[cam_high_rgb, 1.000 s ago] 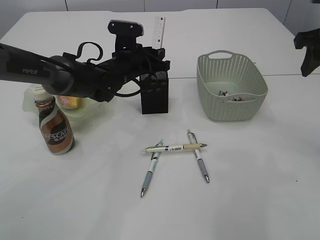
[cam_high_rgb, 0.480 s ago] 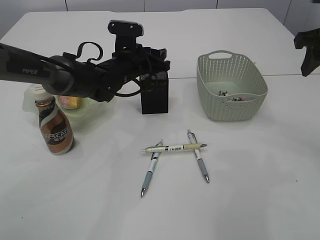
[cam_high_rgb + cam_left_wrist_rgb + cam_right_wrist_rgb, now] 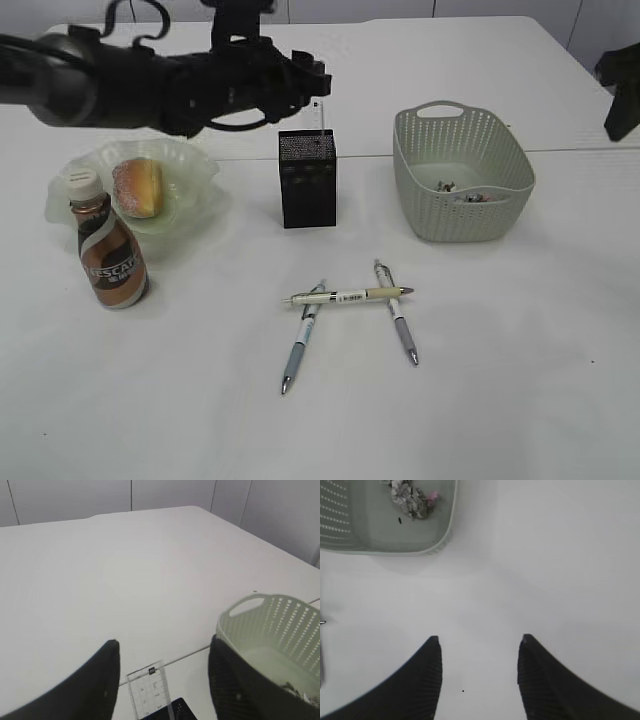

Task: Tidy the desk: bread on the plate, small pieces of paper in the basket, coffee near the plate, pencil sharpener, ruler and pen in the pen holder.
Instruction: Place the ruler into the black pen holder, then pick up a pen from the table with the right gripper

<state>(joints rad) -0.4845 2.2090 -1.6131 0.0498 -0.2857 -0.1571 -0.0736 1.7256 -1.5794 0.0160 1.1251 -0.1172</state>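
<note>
The black mesh pen holder (image 3: 307, 178) stands mid-table with the clear ruler (image 3: 148, 687) upright inside it. My left gripper (image 3: 164, 641) hovers open above the ruler, touching nothing; in the exterior view it hangs over the holder (image 3: 312, 82). Bread (image 3: 138, 186) lies on the pale green plate (image 3: 195, 160), and the coffee bottle (image 3: 108, 250) stands just in front. Three pens (image 3: 347, 295) lie crossed on the table. Paper pieces (image 3: 410, 497) rest in the basket (image 3: 463, 185). My right gripper (image 3: 479, 639) is open over bare table. No pencil sharpener is in view.
The basket (image 3: 270, 625) stands right of the pen holder (image 3: 172, 711). A seam between two tables runs behind both. The right arm (image 3: 622, 90) shows only at the right edge of the exterior view.
The left jaws opened and the arm rose and drew back from the pen holder. The ruler sank lower into the holder. Plate and bread are now uncovered. The right arm moved slightly.
</note>
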